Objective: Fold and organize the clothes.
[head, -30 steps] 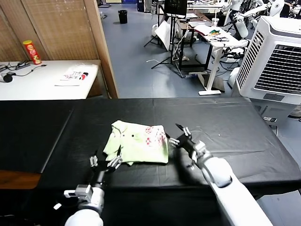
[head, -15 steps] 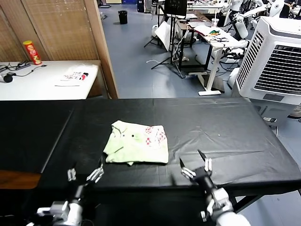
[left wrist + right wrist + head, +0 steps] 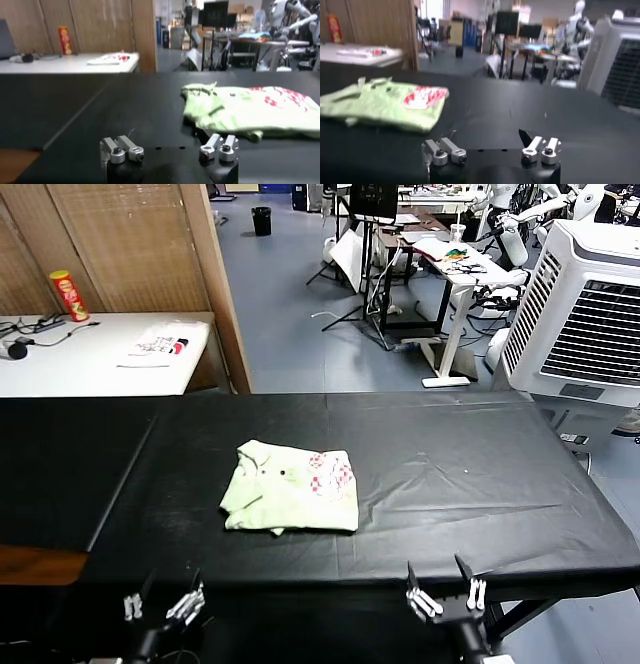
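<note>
Lying folded, soft and wrinkled at frame centre, the T-shirt (image 3: 291,500) rests on the matte black table (image 3: 480,474); my left gripper (image 3: 160,609) and right gripper (image 3: 445,594), both open, have retreated to the bottom edge.

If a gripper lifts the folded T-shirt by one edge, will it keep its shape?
Probably not. The T-shirt looks thin and wrinkled, so it would likely droop and unfold. It lies flat in loose layers on the table, so pushing might bunch it.
</note>
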Controlling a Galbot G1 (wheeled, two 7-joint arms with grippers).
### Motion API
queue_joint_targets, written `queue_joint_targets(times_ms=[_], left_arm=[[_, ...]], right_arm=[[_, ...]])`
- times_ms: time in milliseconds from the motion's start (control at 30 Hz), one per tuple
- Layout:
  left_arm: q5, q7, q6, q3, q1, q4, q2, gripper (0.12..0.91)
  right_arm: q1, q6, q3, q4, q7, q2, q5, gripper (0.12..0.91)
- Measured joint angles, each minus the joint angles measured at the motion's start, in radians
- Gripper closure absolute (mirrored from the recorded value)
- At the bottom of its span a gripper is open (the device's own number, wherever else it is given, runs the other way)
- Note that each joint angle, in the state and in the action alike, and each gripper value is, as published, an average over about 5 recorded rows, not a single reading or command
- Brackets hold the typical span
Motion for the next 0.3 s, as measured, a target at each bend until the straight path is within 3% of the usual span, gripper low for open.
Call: queue_joint_targets(times_ms=[300], left_arm=[[0.002, -0.002, 0.017, 0.0, 0.041, -0.039, -0.011, 0.232]], right_arm=[[-0.049, -0.034, -0.006, 0.023, 0.003, 0.002, 0.001, 0.227]])
